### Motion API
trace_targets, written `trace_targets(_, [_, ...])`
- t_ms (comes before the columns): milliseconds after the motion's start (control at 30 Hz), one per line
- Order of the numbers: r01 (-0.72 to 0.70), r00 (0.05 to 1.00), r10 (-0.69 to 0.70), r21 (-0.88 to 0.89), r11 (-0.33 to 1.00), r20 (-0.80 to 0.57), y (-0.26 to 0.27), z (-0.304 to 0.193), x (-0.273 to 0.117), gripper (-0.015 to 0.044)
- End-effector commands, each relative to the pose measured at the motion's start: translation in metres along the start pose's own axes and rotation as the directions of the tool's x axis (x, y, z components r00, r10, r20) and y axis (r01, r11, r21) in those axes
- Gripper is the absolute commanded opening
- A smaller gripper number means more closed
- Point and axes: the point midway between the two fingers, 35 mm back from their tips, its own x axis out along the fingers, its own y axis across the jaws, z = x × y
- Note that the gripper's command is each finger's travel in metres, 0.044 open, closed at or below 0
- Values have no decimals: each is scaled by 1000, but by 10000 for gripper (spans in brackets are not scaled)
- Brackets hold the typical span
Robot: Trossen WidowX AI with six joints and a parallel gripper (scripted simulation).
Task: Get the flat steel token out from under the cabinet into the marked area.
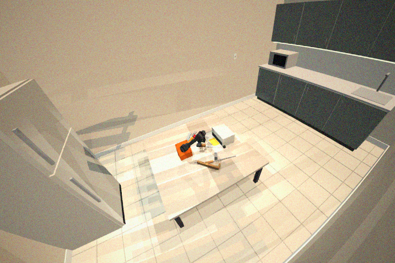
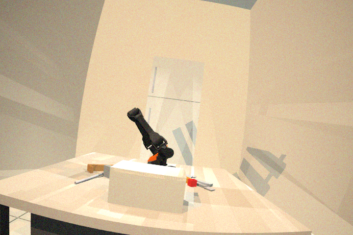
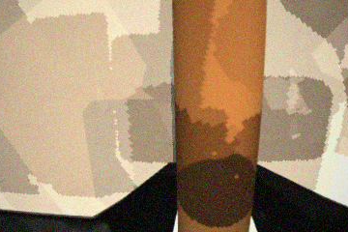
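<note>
One orange-brown handle [image 1: 203, 144] [image 3: 220, 97] sits clamped in the partly open pincer [image 1: 201, 144] [image 3: 210, 171], its fingers pressing both sides. Above the desk [image 1: 201, 192] [image 2: 71, 194], the pincer is near the yellow patch [image 1: 214, 142] before the white cabinet [image 1: 224, 133] [image 2: 146, 188]; the token's place relative to it cannot be told.

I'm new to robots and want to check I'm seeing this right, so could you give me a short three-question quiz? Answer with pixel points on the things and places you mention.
1. True or false: the gripper [image 1: 203, 144] [image 3: 210, 171] is holding nothing.
2. Multiple choice: what colour is the arm's base [image 1: 179, 148] [image 2: 153, 157]?
A) green
B) orange
C) purple
3. Fill in the blank: in the wrist view, the handle [image 3: 217, 87] between the fingers is coloured ____.

Key: 1. false; 2. B; 3. orange-brown
</note>
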Motion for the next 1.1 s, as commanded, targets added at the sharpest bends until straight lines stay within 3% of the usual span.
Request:
trace_targets(0, [-1,1000,1,0,1000,4,-4,4,-1,0])
trace_targets(1067, [0,1000,0,0,1000,4,-34,28,-1,0])
